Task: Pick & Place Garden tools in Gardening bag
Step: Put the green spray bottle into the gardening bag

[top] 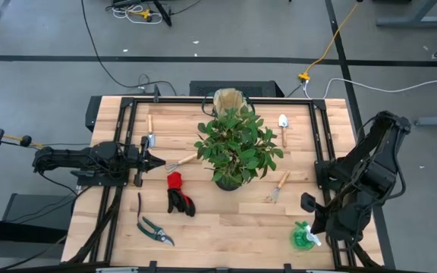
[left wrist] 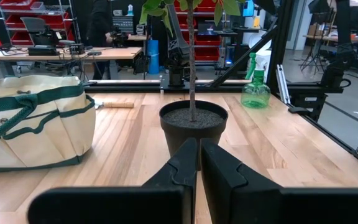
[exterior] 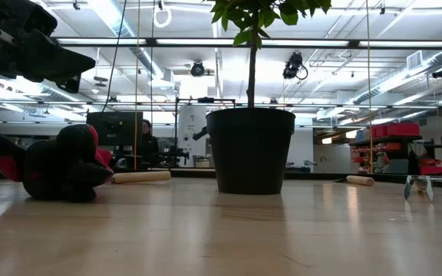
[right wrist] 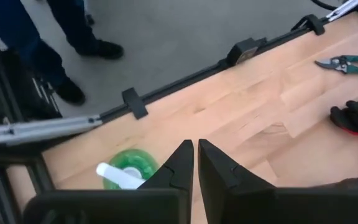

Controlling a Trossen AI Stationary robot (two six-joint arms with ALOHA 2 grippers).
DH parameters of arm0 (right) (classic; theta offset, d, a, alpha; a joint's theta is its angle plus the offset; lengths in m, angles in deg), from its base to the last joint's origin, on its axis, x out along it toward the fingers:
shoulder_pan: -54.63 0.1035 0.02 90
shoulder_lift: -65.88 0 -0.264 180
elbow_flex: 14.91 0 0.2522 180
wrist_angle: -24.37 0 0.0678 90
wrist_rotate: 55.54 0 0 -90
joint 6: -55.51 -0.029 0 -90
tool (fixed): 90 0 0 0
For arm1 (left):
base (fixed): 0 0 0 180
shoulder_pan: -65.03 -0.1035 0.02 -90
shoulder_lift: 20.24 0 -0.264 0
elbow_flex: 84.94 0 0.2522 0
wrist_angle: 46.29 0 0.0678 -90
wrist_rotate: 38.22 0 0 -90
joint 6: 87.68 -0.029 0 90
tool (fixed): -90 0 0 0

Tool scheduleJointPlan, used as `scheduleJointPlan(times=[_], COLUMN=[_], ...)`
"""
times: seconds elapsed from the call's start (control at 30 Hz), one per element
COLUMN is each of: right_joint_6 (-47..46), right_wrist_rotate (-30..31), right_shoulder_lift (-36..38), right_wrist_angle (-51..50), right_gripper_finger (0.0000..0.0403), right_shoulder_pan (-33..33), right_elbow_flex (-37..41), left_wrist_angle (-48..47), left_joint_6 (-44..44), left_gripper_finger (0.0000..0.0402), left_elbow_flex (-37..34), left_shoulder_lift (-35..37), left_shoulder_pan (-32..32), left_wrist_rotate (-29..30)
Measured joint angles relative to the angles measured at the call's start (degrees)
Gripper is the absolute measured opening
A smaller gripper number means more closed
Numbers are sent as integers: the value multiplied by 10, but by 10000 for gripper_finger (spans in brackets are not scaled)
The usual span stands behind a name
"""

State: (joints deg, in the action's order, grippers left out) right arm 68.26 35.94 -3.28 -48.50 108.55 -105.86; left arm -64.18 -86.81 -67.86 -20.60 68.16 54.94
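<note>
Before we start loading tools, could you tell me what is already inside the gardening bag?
Nothing can be confirmed. In the high view the gardening bag sits behind the potted plant, whose leaves overlap its front edge; its open top shows only tan fabric. The left wrist view shows just its outside, so the interior stays hidden.

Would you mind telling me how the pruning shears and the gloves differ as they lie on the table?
The pruning shears are slim, with green handles and metal blades; the gloves are a soft, bunched red-and-black heap. The shears lie nearer the table's front edge, the gloves closer to the potted plant. Both lie loose on the wood, outside the bag, touched by neither pincer.
</note>
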Motion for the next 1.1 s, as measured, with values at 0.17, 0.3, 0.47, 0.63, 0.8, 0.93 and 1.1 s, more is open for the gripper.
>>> scheduleJointPlan(times=[0.17,0.3,0.47,0.63,0.8,0.93,1.1], right_joint_6=[71,133,216,278,332,409,479], right_wrist_rotate=[-9,-10,-10,-9,1,17,26], right_shoulder_lift=[-11,-21,-37,-53,-68,-78,-90], right_wrist_angle=[-27,-43,-64,-80,-93,-99,-106], right_gripper_finger=[25,33,64,108,152,181,206], right_shoulder_pan=[13,24,35,37,38,44,53], right_elbow_flex=[0,0,0,0,0,0,0], left_wrist_angle=[0,0,0,0,0,0,0], left_joint_6=[0,0,0,0,0,0,0], left_gripper_finger=[23,23,23,23,23,23,23], left_elbow_flex=[0,0,0,0,0,0,0], left_shoulder_lift=[0,0,0,0,0,0,0], left_shoulder_pan=[0,0,0,0,0,0,0], left_wrist_rotate=[0,0,0,0,0,0,0])
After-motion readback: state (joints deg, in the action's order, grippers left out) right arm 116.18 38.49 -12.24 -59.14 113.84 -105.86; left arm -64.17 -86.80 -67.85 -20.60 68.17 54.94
